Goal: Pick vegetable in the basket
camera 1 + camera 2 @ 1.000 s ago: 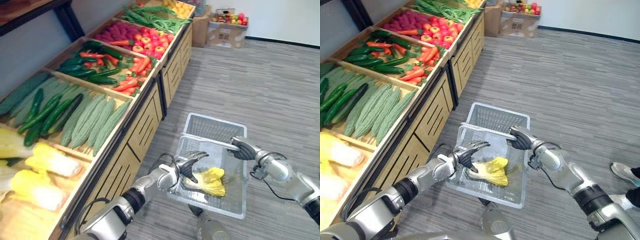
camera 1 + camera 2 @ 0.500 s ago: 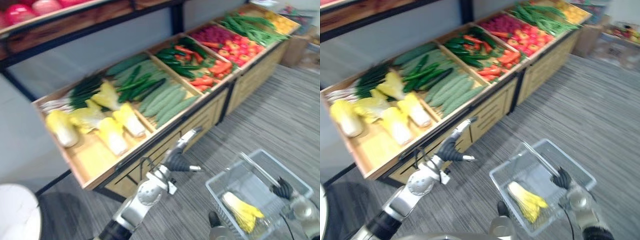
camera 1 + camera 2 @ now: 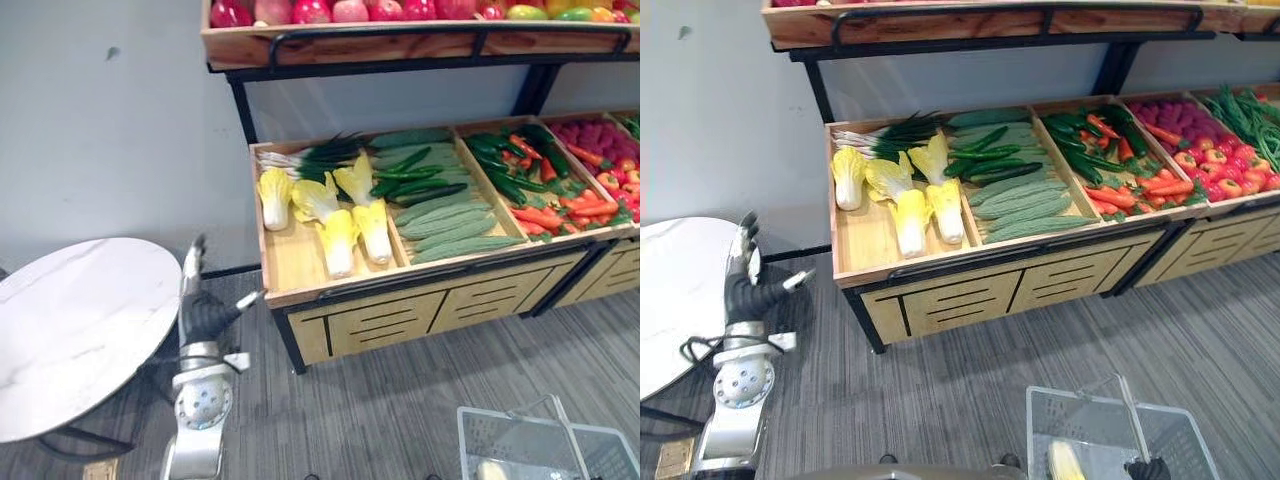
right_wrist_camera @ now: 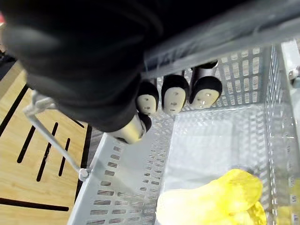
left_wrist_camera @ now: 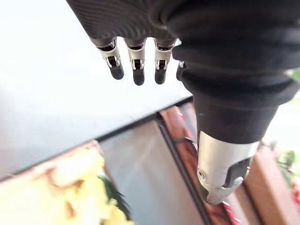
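Step in hand, I judge: fetching another vegetable. Left hand (image 3: 198,300), spread and empty, must reach the pale yellow cabbages (image 3: 338,240). Right hand (image 4: 174,97) clamps the grey perforated plastic basket (image 4: 122,187) by its handle (image 4: 220,37).

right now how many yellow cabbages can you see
6. In the leftmost crate: left cabbage, two middle cabbages, two right cabbages. Sixth cabbage lies in the basket. Others may be hidden.
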Available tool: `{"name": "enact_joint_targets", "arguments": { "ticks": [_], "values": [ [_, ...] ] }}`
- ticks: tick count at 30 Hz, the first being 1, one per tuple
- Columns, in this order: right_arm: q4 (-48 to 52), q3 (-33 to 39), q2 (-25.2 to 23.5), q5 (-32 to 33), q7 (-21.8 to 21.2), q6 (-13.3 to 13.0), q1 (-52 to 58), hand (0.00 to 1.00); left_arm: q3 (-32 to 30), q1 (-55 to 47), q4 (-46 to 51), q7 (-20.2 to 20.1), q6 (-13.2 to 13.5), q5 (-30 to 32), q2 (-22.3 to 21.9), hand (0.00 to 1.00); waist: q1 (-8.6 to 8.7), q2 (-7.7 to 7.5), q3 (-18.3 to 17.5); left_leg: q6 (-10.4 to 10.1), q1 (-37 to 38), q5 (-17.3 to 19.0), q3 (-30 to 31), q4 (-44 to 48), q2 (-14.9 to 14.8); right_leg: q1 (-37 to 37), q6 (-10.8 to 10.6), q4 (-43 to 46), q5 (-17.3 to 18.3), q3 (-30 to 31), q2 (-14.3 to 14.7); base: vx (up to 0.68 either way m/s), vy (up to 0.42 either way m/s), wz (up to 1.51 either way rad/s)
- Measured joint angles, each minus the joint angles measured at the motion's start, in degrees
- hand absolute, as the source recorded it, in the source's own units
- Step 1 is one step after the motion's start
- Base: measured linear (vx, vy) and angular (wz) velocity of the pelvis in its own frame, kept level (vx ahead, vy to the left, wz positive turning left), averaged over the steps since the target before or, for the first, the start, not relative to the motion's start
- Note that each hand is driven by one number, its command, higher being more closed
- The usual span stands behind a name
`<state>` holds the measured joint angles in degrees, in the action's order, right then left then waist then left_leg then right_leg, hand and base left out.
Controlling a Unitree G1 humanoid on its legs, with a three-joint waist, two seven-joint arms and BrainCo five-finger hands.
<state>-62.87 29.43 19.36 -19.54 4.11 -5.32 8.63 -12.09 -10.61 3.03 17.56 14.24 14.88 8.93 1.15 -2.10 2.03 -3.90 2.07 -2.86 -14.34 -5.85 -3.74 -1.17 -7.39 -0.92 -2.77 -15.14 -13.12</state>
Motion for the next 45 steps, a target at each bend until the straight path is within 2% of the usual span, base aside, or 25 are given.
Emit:
{"name": "enact_joint_targets", "arguments": {
  "ticks": [2, 5, 7, 10, 15, 23, 30, 35, 37, 38, 39, 41, 43, 44, 45],
  "values": [
    [-0.1, 0.0, -0.7, 1.0, 0.7, 0.0, 0.4, 1.0, -2.0, -0.6, -5.8, 0.4, -1.0, 0.4, 0.1, 0.0, 0.09, -0.23, -0.6, 0.0, -0.2, 0.0, 0.7, 0.0, 0.0, -0.3, -0.2, -0.1, 0.2, -0.6, 0.0, -0.02, -0.001, 0.2],
    [-0.1, 0.0, -2.7, 2.7, 1.8, 0.0, 0.7, 1.0, -6.6, -0.3, -20.6, 1.7, -2.3, 1.8, 0.1, 0.0, 0.23, -0.5, -1.5, 0.1, -1.0, 0.0, 1.3, 0.0, 0.0, -0.4, -0.2, -1.1, 0.2, -1.5, 0.1, -0.02, 0.002, 0.12],
    [-0.2, 0.1, -4.7, 3.9, 3.1, 0.0, 0.8, 1.0, -10.9, -0.4, -33.2, 2.7, -5.2, 1.5, 0.1, 0.0, 0.28, -0.92, -2.1, 0.0, -1.0, 0.0, 1.4, 0.0, 0.0, -0.6, -0.2, -1.1, 0.2, -1.6, 0.1, 0.01, -0.001, 0.02],
    [-1.1, 0.1, -6.6, 4.3, 3.2, 0.1, 0.7, 1.0, -15.7, -0.9, -45.0, 2.7, -6.3, 1.1, 0.1, 0.0, 0.29, -1.78, -2.2, -0.1, -1.0, 0.1, 2.1, 0.0, 0.1, -1.4, 0.1, -2.1, 0.0, -2.5, 0.2, 0.04, -0.012, 0.1],
    [-1.3, 0.0, -7.5, 4.3, 3.2, 0.4, 0.0, 1.0, -18.5, -1.1, -58.7, 1.0, -8.7, 1.2, 0.2, 0.0, 0.35, -2.37, -2.4, -0.2, -0.2, 0.5, 1.9, 0.0, 0.1, -2.0, 0.1, -2.2, 0.0, -2.2, 0.3, 0.05, -0.014, -0.01],
    [-3.3, -0.9, -7.4, 4.3, 4.0, 0.4, -1.3, 1.0, -17.5, -1.9, -63.2, -2.7, -9.5, 1.6, -0.1, 0.0, 0.42, -1.27, -2.2, -0.8, 1.3, 1.1, -0.1, 0.0, -0.9, -2.1, 0.1, -2.0, 0.2, -0.4, 1.2, 0.0, -0.026, -0.14],
    [-3.4, -1.3, -7.4, 4.2, 3.8, 1.2, -1.1, 1.0, -17.3, -1.9, -66.8, -6.9, -9.8, -1.2, -2.0, 0.0, 0.46, -1.22, -2.0, -1.0, 1.9, 1.3, -0.8, 0.0, -1.2, -2.2, 0.0, -2.0, 0.5, 0.1, 1.4, -0.02, -0.021, -0.05],
    [-3.5, -1.3, -7.4, 4.2, 3.0, 1.3, -1.1, 1.0, -15.9, -1.9, -67.0, -7.8, -9.8, -1.2, -2.2, 0.0, 0.45, -1.44, -1.7, -1.1, 2.5, 1.6, -1.5, 0.0, -1.2, -2.2, -0.2, -1.6, 0.7, 1.2, 1.4, 0.0, -0.009, -0.09],
    [-3.5, -1.0, -7.4, 4.3, 3.0, 1.3, -1.2, 1.0, -14.8, -2.0, -66.9, -7.8, -9.8, -1.2, -2.2, 0.0, 0.34, -1.5, -0.8, -1.1, 4.1, 2.2, -2.6, 0.4, -1.3, -2.0, -0.1, 0.8, 2.0, 2.2, 1.2, 0.01, 0.015, -0.2],
    [-3.5, -0.6, -7.6, 4.4, 3.0, 1.3, -1.2, 1.0, -14.0, -1.9, -66.9, -7.8, -9.8, -1.2, -2.1, 0.0, 0.45, -1.81, -0.1, -0.9, 4.0, 3.9, -2.6, 2.9, -1.3, -1.8, 0.0, 3.4, 3.5, 2.6, 0.6, -0.01, 0.029, -0.14],
    [-3.3, 0.0, -7.7, 4.8, 3.0, 1.2, -1.0, 1.0, -12.2, -1.0, -66.8, -7.8, -9.8, -1.2, -2.1, 0.0, 0.55, -1.94, 1.0, -0.9, 2.4, 7.5, -2.8, 9.2, -1.9, -0.8, 0.0, 7.2, 5.4, 3.2, -0.3, -0.02, 0.026, -0.1],
    [-3.1, 1.4, -7.7, 4.8, 3.0, 1.2, -0.7, 1.0, -10.4, -0.3, -66.8, -7.8, -9.8, -1.2, -2.1, 0.0, 0.68, -1.73, 1.4, -0.8, -0.2, 10.9, -3.0, 15.5, -2.6, 0.5, -0.1, 9.4, 6.2, 4.2, -0.8, -0.02, 0.036, -0.25],
    [-2.0, 1.7, -7.9, 4.9, 3.0, 1.2, -1.3, 1.0, -8.5, 0.1, -66.9, -7.7, -9.8, -1.1, -1.9, 0.0, 0.53, -1.48, 2.0, -0.5, -2.2, 14.0, -5.7, 20.6, -3.9, 2.7, -1.4, 10.1, 5.1, 7.5, -0.4, -0.02, 0.085, -0.72],
    [-1.2, 1.5, -8.1, 4.9, 3.0, 1.2, -1.9, 1.0, -7.3, 0.2, -66.9, -7.7, -9.8, -0.8, -1.6, 0.0, 0.58, -1.28, 3.0, -0.4, -2.5, 15.6, -8.3, 22.2, -5.0, 3.7, -1.0, 9.9, 4.0, 9.8, 0.2, -0.08, 0.142, -1.16],
    [-0.5, 1.0, -8.4, 4.9, 3.0, 1.1, -2.0, 1.0, -6.7, 0.3, -66.9, -7.7, -9.8, -0.3, -1.5, 0.0, 0.61, -1.24, 3.2, -0.1, -2.4, 16.3, -11.2, 22.6, -5.7, 5.0, 1.8, 8.6, 1.6, 11.0, 1.0, -0.08, 0.116, -1.25]
  ]
}}
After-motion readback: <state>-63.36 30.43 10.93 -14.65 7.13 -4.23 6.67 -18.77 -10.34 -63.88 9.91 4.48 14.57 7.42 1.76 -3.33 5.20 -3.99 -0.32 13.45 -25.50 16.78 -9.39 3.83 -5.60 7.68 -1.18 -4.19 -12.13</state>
